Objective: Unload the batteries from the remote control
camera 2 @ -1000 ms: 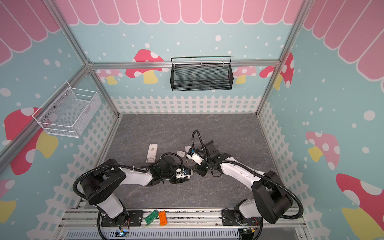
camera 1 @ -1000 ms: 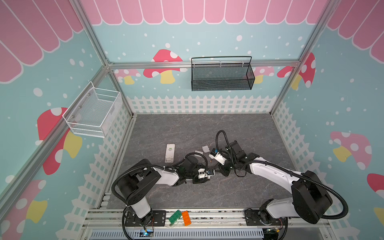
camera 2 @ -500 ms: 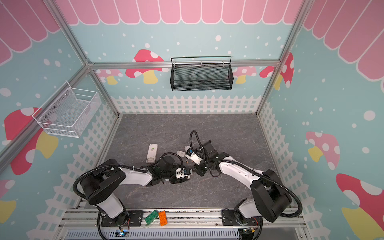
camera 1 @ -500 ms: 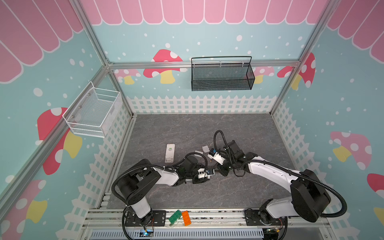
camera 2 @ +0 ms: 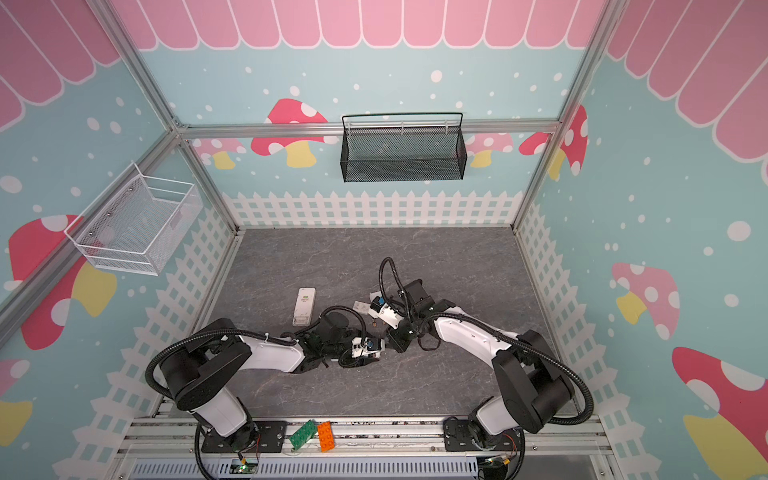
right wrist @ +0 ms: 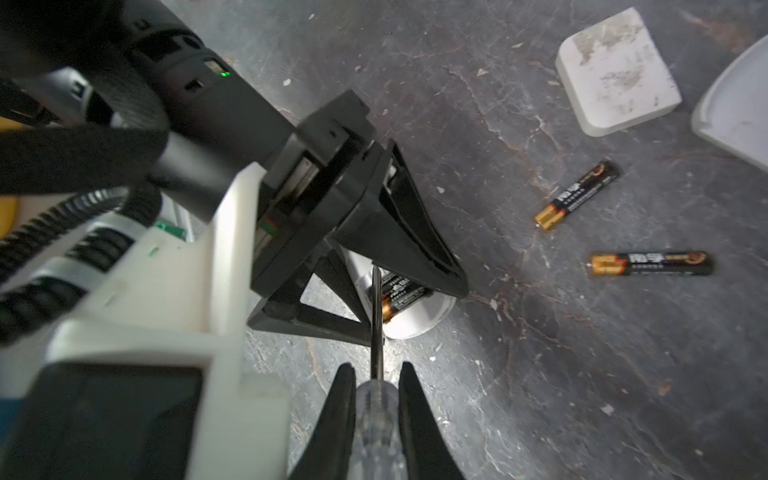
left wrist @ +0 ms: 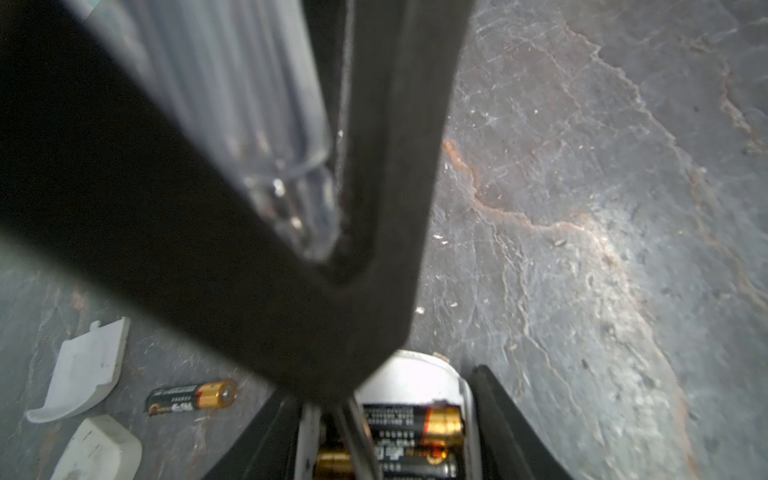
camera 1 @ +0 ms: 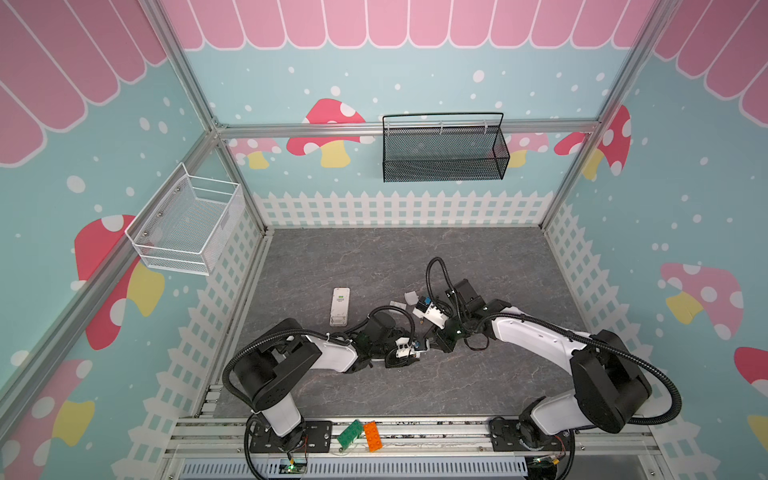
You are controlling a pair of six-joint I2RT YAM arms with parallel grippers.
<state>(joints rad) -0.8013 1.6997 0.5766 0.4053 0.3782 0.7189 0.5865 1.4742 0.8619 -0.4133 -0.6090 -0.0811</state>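
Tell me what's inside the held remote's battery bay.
Two batteries lie side by side, with the screwdriver tip reaching in. The left gripper hides the rest of the remote.

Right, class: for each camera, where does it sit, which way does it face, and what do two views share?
Both top views: high over the front, looking down at the table; left arm and right arm show whole.
Left wrist: on the left arm, looking along the left tool at the remote it grips; its fingers show.
Right wrist: on the right arm, looking along the right tool, shut on the screwdriver; the left tool shows.
Shared: both wrist views show the remote's batteries and a loose battery.
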